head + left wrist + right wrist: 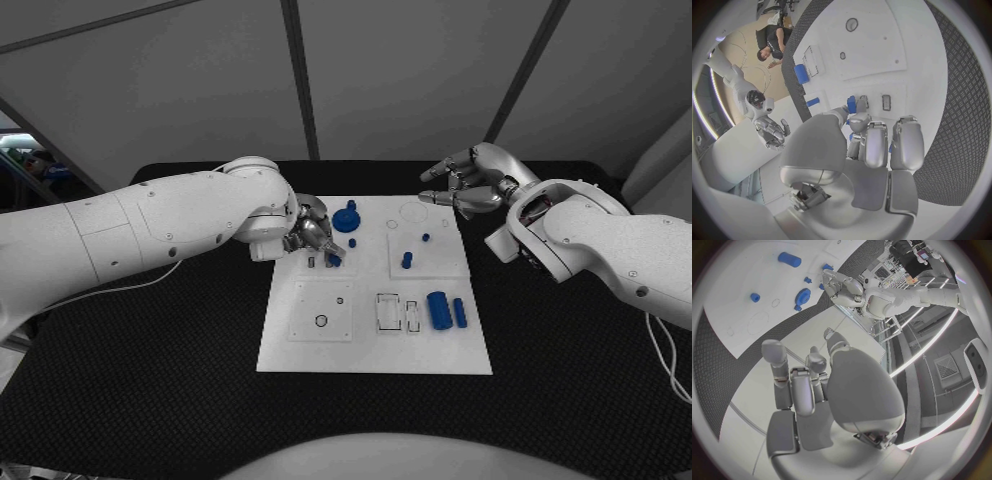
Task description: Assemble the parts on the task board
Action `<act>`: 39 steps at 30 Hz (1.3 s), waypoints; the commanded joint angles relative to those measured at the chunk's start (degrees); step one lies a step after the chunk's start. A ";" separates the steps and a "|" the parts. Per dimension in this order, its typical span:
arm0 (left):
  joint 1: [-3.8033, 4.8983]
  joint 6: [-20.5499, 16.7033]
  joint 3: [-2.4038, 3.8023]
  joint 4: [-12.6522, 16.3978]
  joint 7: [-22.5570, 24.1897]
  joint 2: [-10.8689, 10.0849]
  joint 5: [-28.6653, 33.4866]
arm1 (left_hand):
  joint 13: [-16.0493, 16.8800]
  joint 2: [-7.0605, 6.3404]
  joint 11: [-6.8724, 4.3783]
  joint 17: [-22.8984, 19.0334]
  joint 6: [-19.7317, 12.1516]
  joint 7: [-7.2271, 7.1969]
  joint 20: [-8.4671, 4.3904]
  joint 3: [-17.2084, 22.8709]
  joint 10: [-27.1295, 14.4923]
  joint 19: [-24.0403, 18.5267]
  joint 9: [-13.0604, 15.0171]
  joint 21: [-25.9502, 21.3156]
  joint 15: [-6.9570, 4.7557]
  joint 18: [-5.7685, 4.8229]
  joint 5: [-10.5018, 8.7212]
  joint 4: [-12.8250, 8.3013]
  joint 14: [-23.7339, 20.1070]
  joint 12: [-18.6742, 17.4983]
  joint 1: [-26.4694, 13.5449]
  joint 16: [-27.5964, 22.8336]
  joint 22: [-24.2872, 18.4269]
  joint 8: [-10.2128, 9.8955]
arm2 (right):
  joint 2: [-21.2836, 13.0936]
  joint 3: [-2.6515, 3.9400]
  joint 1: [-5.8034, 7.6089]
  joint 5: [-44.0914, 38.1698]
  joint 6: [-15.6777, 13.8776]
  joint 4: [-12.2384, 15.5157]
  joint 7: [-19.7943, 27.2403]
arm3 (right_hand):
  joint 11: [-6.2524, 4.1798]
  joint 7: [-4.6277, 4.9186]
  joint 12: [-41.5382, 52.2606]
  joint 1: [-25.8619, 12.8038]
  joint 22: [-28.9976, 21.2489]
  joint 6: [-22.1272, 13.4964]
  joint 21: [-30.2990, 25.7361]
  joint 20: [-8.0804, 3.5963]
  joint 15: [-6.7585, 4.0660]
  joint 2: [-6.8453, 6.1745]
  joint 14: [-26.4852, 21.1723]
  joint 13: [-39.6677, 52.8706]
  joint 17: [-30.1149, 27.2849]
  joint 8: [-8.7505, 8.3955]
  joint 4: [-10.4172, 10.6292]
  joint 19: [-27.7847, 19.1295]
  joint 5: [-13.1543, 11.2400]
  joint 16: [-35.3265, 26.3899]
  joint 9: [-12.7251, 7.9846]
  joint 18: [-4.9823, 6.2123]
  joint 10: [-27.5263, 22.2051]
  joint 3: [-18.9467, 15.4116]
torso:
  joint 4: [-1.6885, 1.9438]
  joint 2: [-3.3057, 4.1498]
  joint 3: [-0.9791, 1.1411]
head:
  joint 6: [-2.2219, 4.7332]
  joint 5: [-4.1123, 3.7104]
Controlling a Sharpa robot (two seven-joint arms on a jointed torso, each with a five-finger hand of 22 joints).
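Note:
The white task board (372, 345) lies mid-table. My left hand (309, 236) is low over the board's far left part and pinches a small blue part (333, 259) between thumb and fingers (877, 145), beside a small dark slot (886, 102); the part (852, 104) is mostly hidden. A blue round part (346, 218) stands just past that hand. A blue peg (407, 260), a thick blue cylinder (437, 308) and a blue bar (460, 312) sit further right. My right hand (464, 186) hovers off the board's far right corner, fingers (792, 385) loosely bent, holding nothing.
Black table (144, 400) surrounds the board on all sides. Small blue studs (424, 237) stand on the far right plate. Recessed outlines (388, 310) and a ring mark (322, 321) are on the board's near half. The right forearm (591, 240) hangs over the table's right side.

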 commanded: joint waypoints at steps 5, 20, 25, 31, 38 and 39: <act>0.04 -4.06 0.04 2.33 0.77 -2.16 3.31 | 0.35 -1.62 -0.09 0.32 -0.08 -0.20 0.17 14.19 0.77 0.40 2.29 0.03 -0.08 -0.14 -0.30 -10.05 2.46 0.64 -4.24 -0.05 0.52 1.56 | 0.06 0.05 0.08 -0.18 0.37 -0.19 0.24 | -0.40 -0.13 -0.41 -0.29 -0.26 0.10 -0.43 -0.05 -0.37 0.14 3.83 -0.11 6.63 0.32 0.14 -0.34 0.40 -0.28 -0.09 0.72 -0.04 0.17 | 0.06 -0.04 0.03 | -0.11 0.35; -1.16 -13.23 0.01 7.71 2.04 -5.54 -6.97 | 1.00 -3.69 -0.39 0.44 0.11 -0.46 -0.06 19.01 1.79 1.39 4.02 0.95 -0.34 -0.49 0.25 -12.93 2.51 1.39 -6.24 0.02 2.35 2.67 | -0.12 0.05 0.08 -0.18 0.45 -0.28 0.31 | -0.38 -0.12 -0.41 -0.38 -0.28 0.10 -0.46 -0.05 -0.37 0.16 3.83 -0.12 6.65 0.34 0.21 -0.34 0.42 -0.27 -0.10 0.72 -0.04 0.16 | -0.01 -0.08 0.11 | -0.11 0.88; -2.38 -17.22 0.00 8.81 1.61 -5.79 -10.20 | 1.11 -4.24 -0.50 0.46 0.36 -0.56 -0.16 20.27 2.17 1.74 4.31 1.27 -0.44 -0.60 0.43 -13.47 2.52 1.50 -6.70 0.03 2.92 2.84 | -0.27 0.05 0.08 -0.18 0.43 -0.32 0.36 | -0.38 -0.12 -0.41 -0.38 -0.28 0.10 -0.46 -0.05 -0.37 0.16 3.83 -0.12 6.65 0.34 0.21 -0.34 0.42 -0.27 -0.10 0.72 -0.04 0.16 | -0.04 -0.08 0.04 | -0.20 0.85; -3.81 -20.54 0.00 10.08 1.11 -6.08 -13.94 | 1.01 -4.58 -0.59 0.51 0.56 -0.63 -0.24 21.10 2.39 1.99 4.50 1.50 -0.52 -0.69 0.47 -13.74 2.54 1.45 -7.11 0.06 3.32 2.95 | -0.42 0.05 0.08 0.17 0.43 -0.43 0.42 | -0.38 -0.12 -0.41 -0.38 -0.28 0.10 -0.46 -0.05 -0.37 0.16 3.83 -0.12 6.65 0.34 0.21 -0.34 0.42 -0.27 -0.10 0.72 -0.04 0.16 | -0.08 0.01 0.08 | -0.01 0.99; -4.69 -21.59 0.00 10.97 0.73 -6.37 -16.83 | 0.44 -4.80 -0.66 0.52 0.76 -0.72 -0.30 21.83 2.41 2.10 4.68 1.59 -0.58 -0.72 0.51 -13.86 2.55 1.04 -7.52 0.06 3.50 3.07 | -0.41 0.04 0.07 0.43 0.43 -0.57 0.46 | -0.38 -0.11 -0.43 -0.48 -0.26 0.09 -0.46 -0.06 -0.37 0.19 3.84 -0.15 6.66 0.37 0.28 -0.31 0.43 -0.28 -0.11 0.71 -0.04 0.16 | -0.17 0.02 0.04 | 0.04 1.18; -4.79 -21.60 0.00 11.06 0.66 -6.36 -17.03 | 0.36 -4.85 -0.68 0.52 0.80 -0.73 -0.31 21.97 2.43 2.12 4.71 1.61 -0.60 -0.73 0.52 -13.88 2.55 0.98 -7.60 0.06 3.54 3.09 | -0.40 0.04 0.07 0.41 0.44 -0.59 0.46 | -0.38 -0.11 -0.43 -0.49 -0.25 0.09 -0.46 -0.06 -0.37 0.20 3.84 -0.15 6.66 0.38 0.29 -0.31 0.43 -0.28 -0.11 0.71 -0.04 0.16 | -0.19 0.01 0.04 | 0.07 1.20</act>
